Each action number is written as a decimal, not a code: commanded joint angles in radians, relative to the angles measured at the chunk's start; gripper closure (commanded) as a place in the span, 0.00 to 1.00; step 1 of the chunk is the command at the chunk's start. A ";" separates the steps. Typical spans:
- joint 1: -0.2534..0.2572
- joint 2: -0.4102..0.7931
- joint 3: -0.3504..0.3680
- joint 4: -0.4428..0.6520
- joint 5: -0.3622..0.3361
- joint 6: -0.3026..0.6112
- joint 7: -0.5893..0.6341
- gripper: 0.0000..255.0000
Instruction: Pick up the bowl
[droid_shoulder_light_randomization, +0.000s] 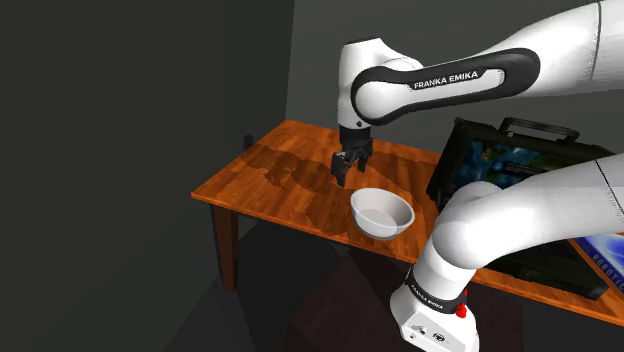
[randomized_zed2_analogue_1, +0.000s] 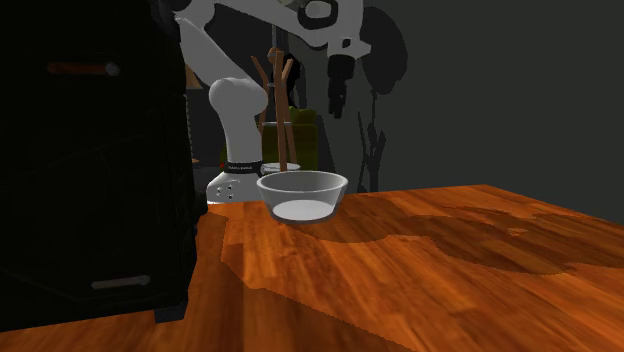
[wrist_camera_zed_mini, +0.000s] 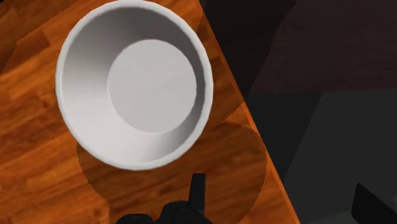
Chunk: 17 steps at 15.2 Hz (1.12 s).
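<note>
White bowl (droid_shoulder_light_randomization: 382, 212), upright, mouth up, sits close to the table's (droid_shoulder_light_randomization: 262, 178) long edge on the side of the arm's base (droid_shoulder_light_randomization: 435, 318). Its rim is free all round, so a rim pinch looks likely. End effector (droid_shoulder_light_randomization: 352, 168) hangs above the wood, apart from the bowl, carrying nothing; judged an approach pose. Open or closed: cannot tell. Count: one bowl, one table, one arm (droid_shoulder_light_randomization: 440, 85), one dark case (droid_shoulder_light_randomization: 515, 165).

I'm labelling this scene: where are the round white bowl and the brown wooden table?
Round white bowl (droid_shoulder_light_randomization: 382, 212), shoulder view, its inside.
Brown wooden table (droid_shoulder_light_randomization: 270, 180), shoulder view, bare top.
</note>
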 joint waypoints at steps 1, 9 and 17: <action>-0.022 0.009 0.010 -0.056 -0.026 0.053 0.033 0.00; -0.155 0.127 0.042 -0.230 -0.171 0.294 0.178 0.00; -0.219 0.265 0.066 -0.280 -0.252 0.467 0.265 0.00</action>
